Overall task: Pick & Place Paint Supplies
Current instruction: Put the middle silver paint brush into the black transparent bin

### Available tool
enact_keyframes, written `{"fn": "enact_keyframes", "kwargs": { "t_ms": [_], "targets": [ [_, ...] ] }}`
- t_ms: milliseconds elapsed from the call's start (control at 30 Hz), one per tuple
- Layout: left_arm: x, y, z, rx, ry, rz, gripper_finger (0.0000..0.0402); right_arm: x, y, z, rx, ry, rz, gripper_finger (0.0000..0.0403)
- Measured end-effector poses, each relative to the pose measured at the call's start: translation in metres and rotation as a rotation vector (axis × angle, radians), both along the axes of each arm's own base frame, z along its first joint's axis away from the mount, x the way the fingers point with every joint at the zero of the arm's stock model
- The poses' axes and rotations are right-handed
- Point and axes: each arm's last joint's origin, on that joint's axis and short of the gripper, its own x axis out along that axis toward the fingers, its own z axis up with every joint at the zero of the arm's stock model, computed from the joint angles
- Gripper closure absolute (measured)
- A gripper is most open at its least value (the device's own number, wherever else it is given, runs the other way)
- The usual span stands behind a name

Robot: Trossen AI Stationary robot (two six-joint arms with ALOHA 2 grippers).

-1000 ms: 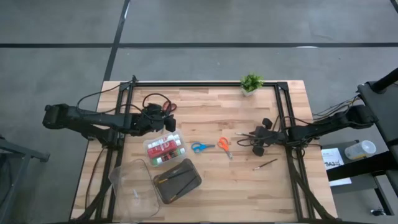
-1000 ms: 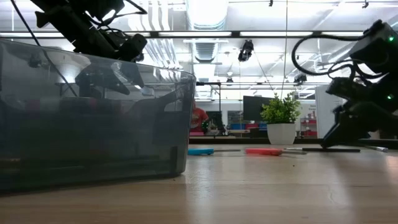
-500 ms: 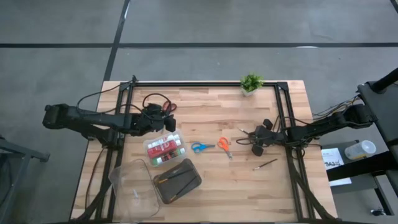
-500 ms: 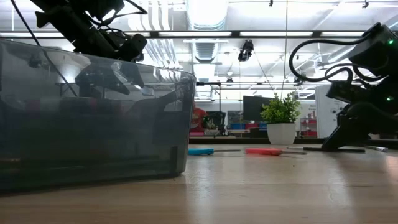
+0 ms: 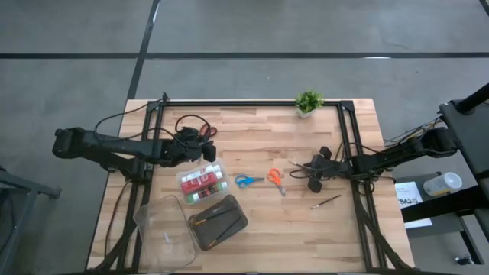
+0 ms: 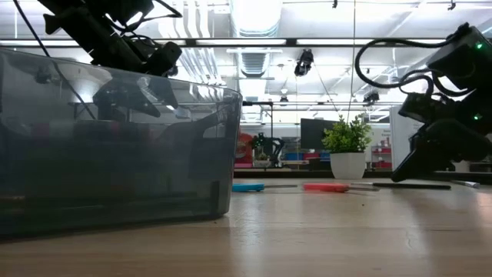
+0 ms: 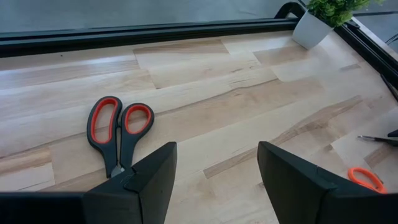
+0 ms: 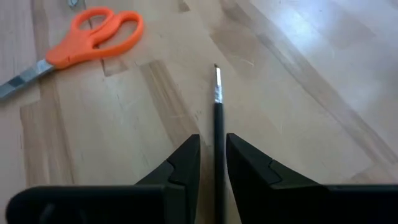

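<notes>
Right pincer: your fingers are nearly together around a thin dark-handled brush, low on the desk, just right of the orange scissors.
Left pincer: partly open with nothing in it, hovering just beside the red scissors near the desk's back-left.
Blue scissors: flat mid-desk, right next to the orange pair.
Second brush: lying loose, a bit nearer the front than your right pincer.
Paint tubes: you've got them sitting in the small clear box.
Dark grey case: two brushes inside.
</notes>
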Motion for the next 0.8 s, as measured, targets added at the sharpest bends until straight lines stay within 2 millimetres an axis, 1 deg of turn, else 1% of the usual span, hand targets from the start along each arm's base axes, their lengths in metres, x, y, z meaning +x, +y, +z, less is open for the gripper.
{"fn": "enact_keyframes", "kwargs": {
  "t_ms": [400,600,800],
  "targets": [
    [0.0000,0.0000,0.0000,0.000,0.000,0.000,0.0169,-0.0025,-0.0018,-0.0019,-0.047,0.032,-0.036,0.0331],
    [0.0000,0.0001,0.0000,0.000,0.000,0.000,0.0169,-0.0026,-0.0023,-0.0016,-0.094,0.048,-0.015,0.0330],
    [0.0000,0.0001,0.0000,0.000,0.000,0.000,0.0169,-0.0034,-0.0052,-0.0003,-0.171,0.041,-0.098,0.0330]
  ]
}}
